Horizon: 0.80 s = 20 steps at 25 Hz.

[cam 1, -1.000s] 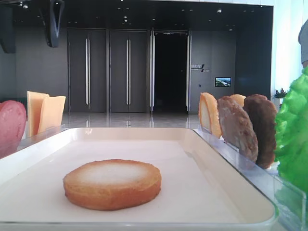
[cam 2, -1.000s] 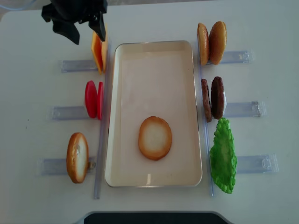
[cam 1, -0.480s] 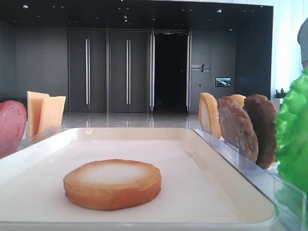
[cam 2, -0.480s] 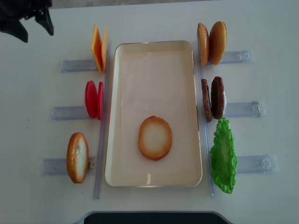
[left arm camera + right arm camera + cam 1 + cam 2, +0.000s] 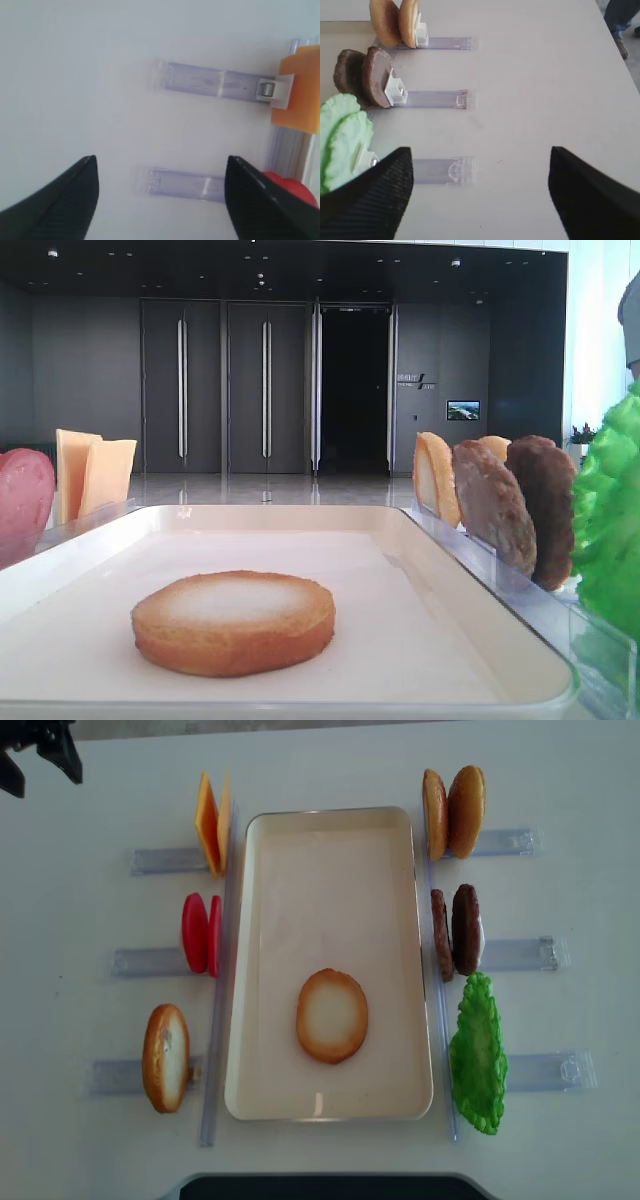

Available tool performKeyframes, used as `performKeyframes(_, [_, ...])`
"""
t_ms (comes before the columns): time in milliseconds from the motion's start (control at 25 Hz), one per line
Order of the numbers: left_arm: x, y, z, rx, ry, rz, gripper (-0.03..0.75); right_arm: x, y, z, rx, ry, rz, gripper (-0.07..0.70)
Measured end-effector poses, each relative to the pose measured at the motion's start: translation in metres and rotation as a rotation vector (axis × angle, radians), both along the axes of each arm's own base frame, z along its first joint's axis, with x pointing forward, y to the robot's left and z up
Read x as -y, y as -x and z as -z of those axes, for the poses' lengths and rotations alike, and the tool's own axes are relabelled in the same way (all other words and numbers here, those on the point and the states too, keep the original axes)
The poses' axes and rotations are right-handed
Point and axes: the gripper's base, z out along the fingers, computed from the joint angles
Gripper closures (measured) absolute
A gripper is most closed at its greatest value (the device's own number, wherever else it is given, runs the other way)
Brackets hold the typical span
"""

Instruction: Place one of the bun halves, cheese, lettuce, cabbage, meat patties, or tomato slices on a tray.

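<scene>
One bun half (image 5: 332, 1015) is seen lying flat in the tray (image 5: 331, 840). Both the left claw (image 5: 160, 200) and right claw (image 5: 480, 192) are spread wide, empty. The upright cheese (image 5: 209, 822) could be toppled if approached carelessly.

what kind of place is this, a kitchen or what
Probably not a kitchen: more likely a robot test table in a large lobby-like hall. Fake food stands in clear racks around a tray on a white table, with tall dark doors behind.
</scene>
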Motion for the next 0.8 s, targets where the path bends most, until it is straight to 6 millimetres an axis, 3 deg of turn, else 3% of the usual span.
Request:
performKeyframes(160, [0.004,0.029,-0.043,0.111,-0.018,0.021,0.118,0.0,0.0,0.0,0.0,0.0,0.0,0.1])
performKeyframes(280, [0.009,0.063,-0.079,0.221,-0.032,0.043,0.118,0.0,0.0,0.0,0.0,0.0,0.0,0.1])
performKeyframes(360, [0.012,0.088,-0.093,0.268,-0.043,0.05,0.118,0.0,0.0,0.0,0.0,0.0,0.0,0.1])
performKeyframes(480, [0.017,0.127,-0.104,0.315,-0.06,0.069,0.118,0.0,0.0,0.0,0.0,0.0,0.0,0.1])
performKeyframes(800, [0.028,0.217,-0.1,0.393,-0.09,0.095,0.118,0.0,0.0,0.0,0.0,0.0,0.0,0.1])
